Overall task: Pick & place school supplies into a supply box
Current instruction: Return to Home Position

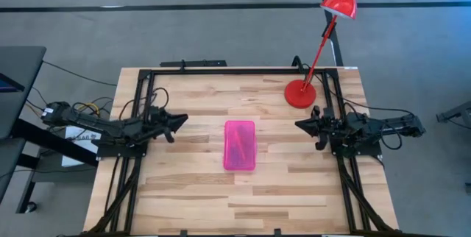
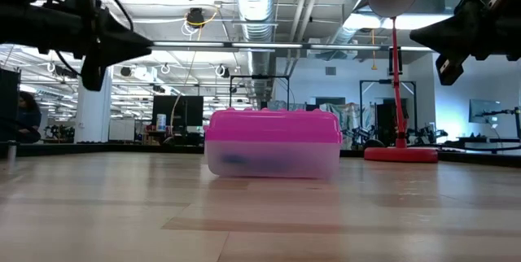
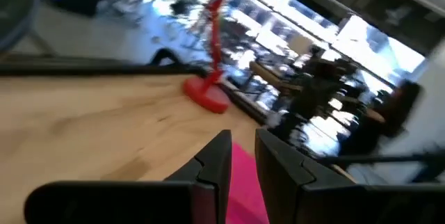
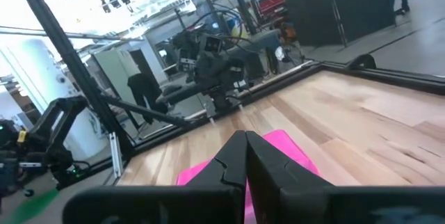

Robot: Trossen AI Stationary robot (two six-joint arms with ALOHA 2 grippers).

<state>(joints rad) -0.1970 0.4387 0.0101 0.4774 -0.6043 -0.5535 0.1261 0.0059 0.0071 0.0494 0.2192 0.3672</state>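
The supply box (image 1: 239, 145), a clear base under a shut pink lid, rests flat on its base at the middle of the wooden table (image 1: 191, 193). In the low view a bluish shape (image 2: 236, 160) shows dimly through the clear wall of the supply box (image 2: 273, 144); otherwise the school supplies are hidden. My left gripper (image 1: 182, 119) hangs level above the table's left side, pointing at the box, its fingers a narrow gap apart (image 3: 243, 137) with nothing between them. My right gripper (image 1: 298, 124) hangs level over the right side, shut (image 4: 245, 137) and holding nothing.
A red desk lamp stands on its round base (image 1: 300, 93) at the far right of the table, its stem leaning past the far edge. Black frame rails (image 1: 221, 70) run along the table's far, left and right sides. Bare wood lies all around the box.
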